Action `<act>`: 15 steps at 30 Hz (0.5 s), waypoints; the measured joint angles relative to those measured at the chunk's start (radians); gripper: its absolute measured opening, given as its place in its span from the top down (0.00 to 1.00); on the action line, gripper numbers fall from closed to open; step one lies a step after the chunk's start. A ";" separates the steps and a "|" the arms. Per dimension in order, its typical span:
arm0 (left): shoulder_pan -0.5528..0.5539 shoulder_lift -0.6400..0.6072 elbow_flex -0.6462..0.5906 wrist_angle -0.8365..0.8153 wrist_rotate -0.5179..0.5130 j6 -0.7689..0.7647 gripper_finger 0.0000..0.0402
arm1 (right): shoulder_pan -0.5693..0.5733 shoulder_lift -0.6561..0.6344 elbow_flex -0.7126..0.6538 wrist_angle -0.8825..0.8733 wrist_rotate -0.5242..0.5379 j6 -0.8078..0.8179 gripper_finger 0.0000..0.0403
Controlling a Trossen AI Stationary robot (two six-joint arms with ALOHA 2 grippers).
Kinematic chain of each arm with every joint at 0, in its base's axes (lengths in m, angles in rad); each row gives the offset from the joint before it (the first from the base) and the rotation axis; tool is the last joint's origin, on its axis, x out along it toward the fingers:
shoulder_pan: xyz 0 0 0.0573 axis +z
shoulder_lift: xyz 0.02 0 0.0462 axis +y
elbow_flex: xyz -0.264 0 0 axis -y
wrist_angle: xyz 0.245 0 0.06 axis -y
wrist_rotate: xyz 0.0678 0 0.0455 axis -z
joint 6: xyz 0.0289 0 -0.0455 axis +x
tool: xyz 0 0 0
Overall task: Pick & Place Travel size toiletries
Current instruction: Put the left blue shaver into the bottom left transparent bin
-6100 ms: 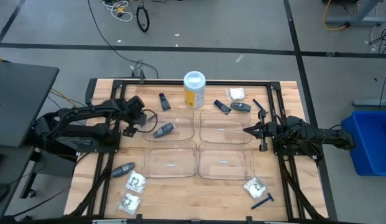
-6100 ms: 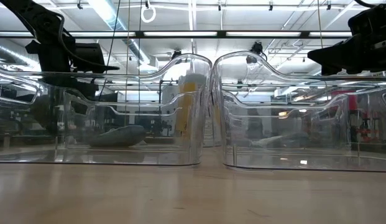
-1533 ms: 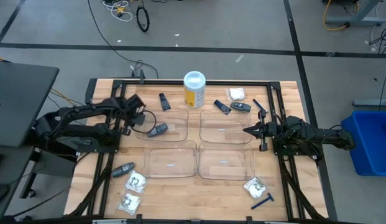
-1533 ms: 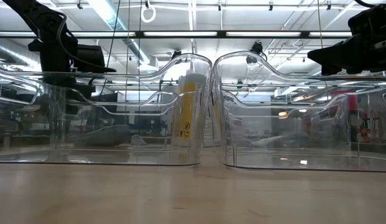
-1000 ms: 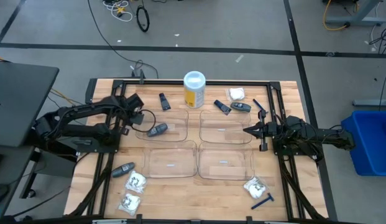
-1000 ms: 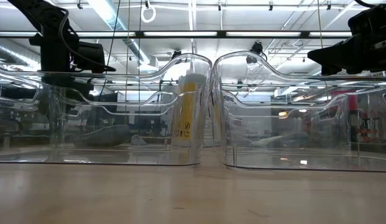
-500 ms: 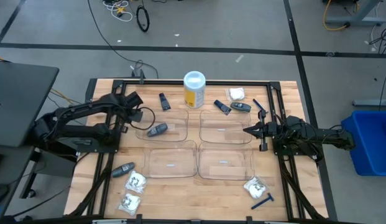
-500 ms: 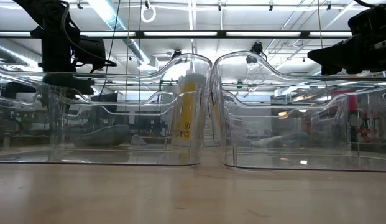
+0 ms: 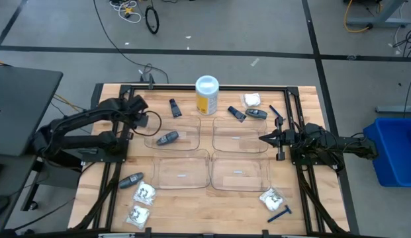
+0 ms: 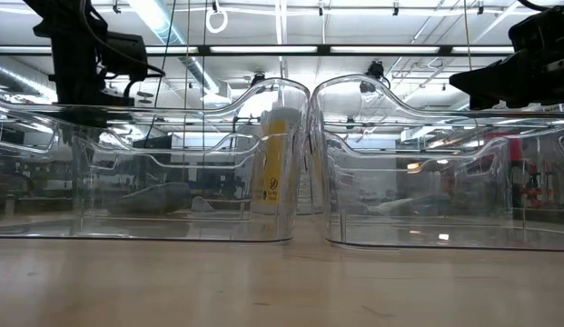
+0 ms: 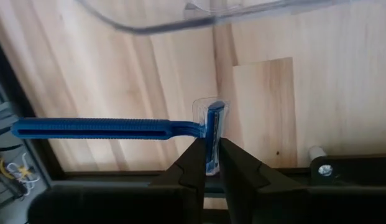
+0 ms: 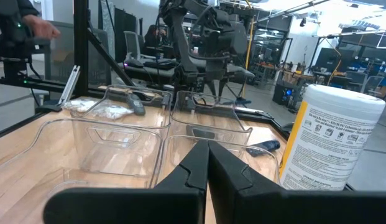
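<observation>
Looking past our left gripper [image 11: 209, 163], we are seeing it clenched on the head of a blue razor [image 11: 105, 128], carried above the table [image 9: 192, 205] beside the far-left clear tray [image 9: 175, 135]. Our right gripper [image 9: 261, 139] is waiting, clenched on nothing, over the far-right tray [image 9: 239, 135].

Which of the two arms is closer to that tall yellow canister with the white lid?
The right. The left gripper hangs just beyond the trays, holding a blue razor, a short way from the canister. The right gripper waits nearer, over the far-right tray.
</observation>
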 joint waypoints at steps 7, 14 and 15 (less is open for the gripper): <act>0.000 -0.030 0.002 -0.031 -0.029 -0.002 0.89 | 0.000 0.000 0.000 0.000 0.000 0.000 0.97; 0.000 -0.062 0.007 -0.073 -0.044 -0.016 0.89 | 0.000 0.000 0.000 0.000 0.000 0.000 0.97; 0.000 -0.062 0.015 -0.081 -0.042 -0.020 0.89 | 0.000 0.000 0.000 0.000 0.000 0.000 0.97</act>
